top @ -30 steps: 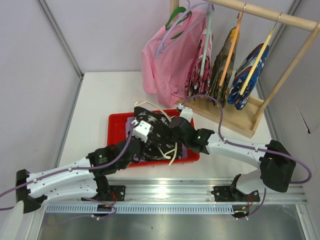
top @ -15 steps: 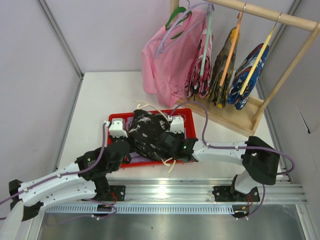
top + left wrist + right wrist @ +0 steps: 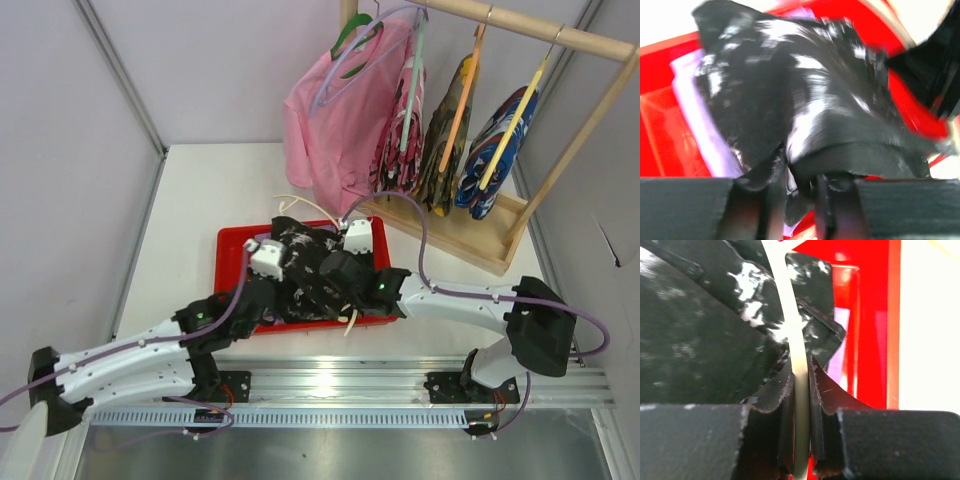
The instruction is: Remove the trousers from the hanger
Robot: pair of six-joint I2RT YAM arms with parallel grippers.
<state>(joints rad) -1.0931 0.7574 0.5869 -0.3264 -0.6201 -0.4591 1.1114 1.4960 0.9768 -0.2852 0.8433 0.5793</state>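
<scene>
The right gripper [image 3: 801, 377] is clamped shut on the thin bar of a cream plastic hanger [image 3: 788, 315]. The bar runs up from between its two black fingers and across the black cloth trousers with white speckles [image 3: 700, 325], which lie bunched up inside the red plastic tray [image 3: 867, 315]. The left gripper [image 3: 800, 187] is low over the left half of that tray, with a dark hem of the same speckled cloth crowding its fingers. The wrist view there is blurred, so I cannot tell whether its jaws are pinching the cloth or standing apart. Beneath the black heap, flat on the tray floor, lie the pale lavender cloth trousers [image 3: 702, 135], showing as a strip along the heap's left side. From above, one cream end of the hanger pokes out past the tray's near edge and another curls out beyond its far edge. The tray sits on a white table [image 3: 200, 190]. Beyond the tray's far right corner stands a wooden rack [image 3: 470, 238], where a pink shirt [image 3: 330, 130] and several patterned garments hang on coloured hangers.
</scene>
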